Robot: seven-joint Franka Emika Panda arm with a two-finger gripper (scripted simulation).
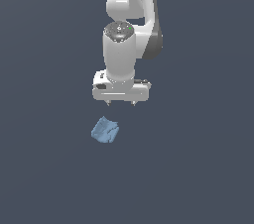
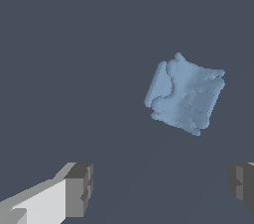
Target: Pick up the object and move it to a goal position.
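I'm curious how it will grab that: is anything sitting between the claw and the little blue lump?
Nothing visible does. The claw is open above the floor, and the blue lump lies apart from it, towards the exterior view's left. Only bare dark floor shows between them in both views.

No legible text, label, brand, number or sign anywhere in either view.
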